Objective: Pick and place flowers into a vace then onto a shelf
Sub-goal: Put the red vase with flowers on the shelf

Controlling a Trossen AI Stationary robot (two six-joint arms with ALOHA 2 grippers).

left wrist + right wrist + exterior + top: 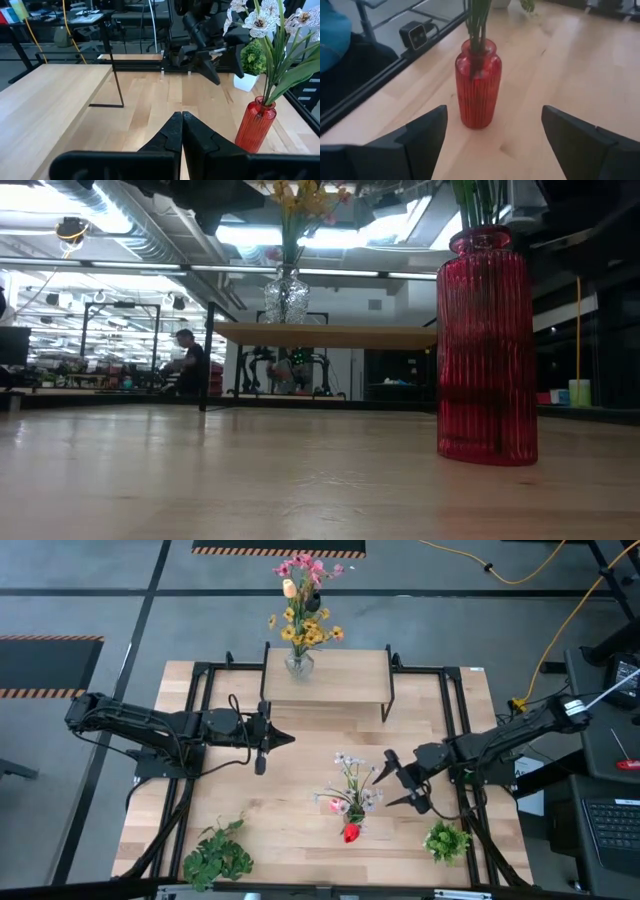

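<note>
A red ribbed vase (pixel 477 85) stands on the table's near middle (pixel 351 832) and holds white and pink flowers (pixel 350 785) on green stems. My right gripper (pixel 494 114) is open and faces the vase from the table's right side (pixel 398 780), its fingers short of it and touching nothing. A clear glass vase (pixel 299 662) with yellow and pink flowers (pixel 305 600) stands on the shelf (pixel 340 680) at the far edge. My left gripper (pixel 181 120) is shut and hovers left of centre (pixel 285 738), holding nothing.
Two leafy green plants stand near the front edge, one at the left (pixel 217 855) and one in a white pot at the right (pixel 447 840), close to my right arm. Bare wood lies between the shelf's black legs (pixel 117 80) and the red vase. A person (pixel 188 365) sits in the room behind.
</note>
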